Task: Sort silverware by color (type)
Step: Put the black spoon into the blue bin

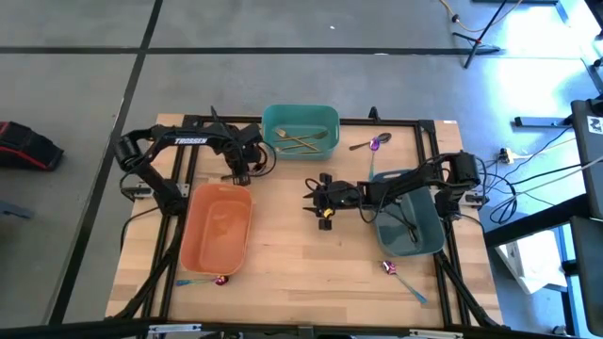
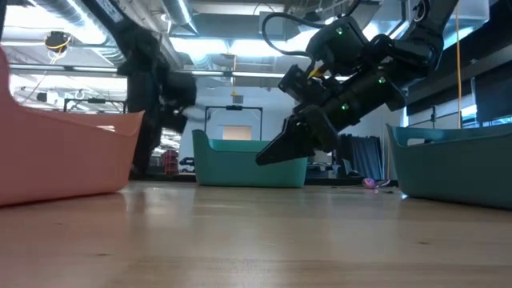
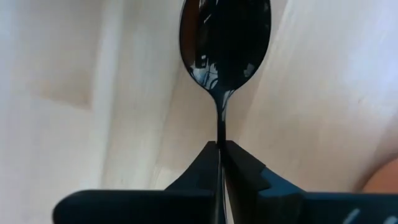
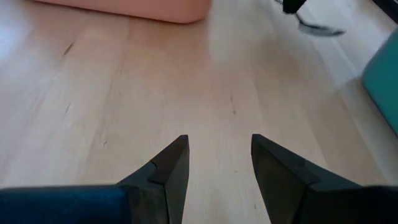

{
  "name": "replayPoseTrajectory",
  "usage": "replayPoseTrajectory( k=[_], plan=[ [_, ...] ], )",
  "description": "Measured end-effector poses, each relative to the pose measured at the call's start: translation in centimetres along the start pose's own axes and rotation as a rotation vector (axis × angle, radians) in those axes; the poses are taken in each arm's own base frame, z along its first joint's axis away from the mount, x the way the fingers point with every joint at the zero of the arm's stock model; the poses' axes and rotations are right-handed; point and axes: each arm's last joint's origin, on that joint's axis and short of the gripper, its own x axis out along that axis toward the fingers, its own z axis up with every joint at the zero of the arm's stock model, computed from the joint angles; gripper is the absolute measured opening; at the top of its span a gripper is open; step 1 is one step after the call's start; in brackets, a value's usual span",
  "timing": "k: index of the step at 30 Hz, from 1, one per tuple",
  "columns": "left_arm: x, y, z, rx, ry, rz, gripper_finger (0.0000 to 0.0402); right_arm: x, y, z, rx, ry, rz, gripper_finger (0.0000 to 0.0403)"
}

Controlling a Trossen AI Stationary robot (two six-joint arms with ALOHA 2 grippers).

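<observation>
- The left gripper (image 3: pixel 221 152) is closed tight on the thin handle of a dark spoon (image 3: pixel 225 43), whose shiny bowl hangs over the wooden table (image 1: pixel 292 235).
- From above, that gripper (image 1: pixel 242 169) sits between the orange bin (image 1: pixel 219 226) and the teal bin (image 1: pixel 300 130).
- Gold pieces (image 1: pixel 300 141) lie inside the teal bin.
- The right gripper (image 4: pixel 219 163) hovers above bare wood near the table's middle, fingers spread apart and empty.
- An iridescent spoon (image 1: pixel 369 145) lies on the table right of the teal bin.
- Another (image 1: pixel 400 279) lies near the front edge, below the grey-blue bin (image 1: pixel 412 231).
- A third (image 1: pixel 203 281) lies just in front of the orange bin.
</observation>
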Motion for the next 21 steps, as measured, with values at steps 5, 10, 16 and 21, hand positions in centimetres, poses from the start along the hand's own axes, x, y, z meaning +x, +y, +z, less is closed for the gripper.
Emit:
replayPoseTrajectory(
  k=[5, 10, 16, 21],
  plan=[
    [-3.4, -2.5, 0.0, 0.012, -0.114, 0.101, 0.0009, -0.5, 0.2, 0.4, 0.003, 0.007, -0.002, 0.0163],
    [-7.5, -5.7, -0.3, 0.035, -0.354, 0.165, 0.001, -1.7, 1.2, 1.6, -0.04, -0.009, -0.075, 0.0163],
    [-11.4, -10.2, 0.0, 0.094, -0.748, 0.202, 0.001, -4.1, 2.5, 3.3, -0.082, -0.03, -0.17, 0.0163],
    [-11.2, -15.4, 0.2, 0.166, -1.027, 0.131, 0.001, -6.0, 4.8, 4.0, -0.103, -0.091, -0.219, 0.0163]
  ],
)
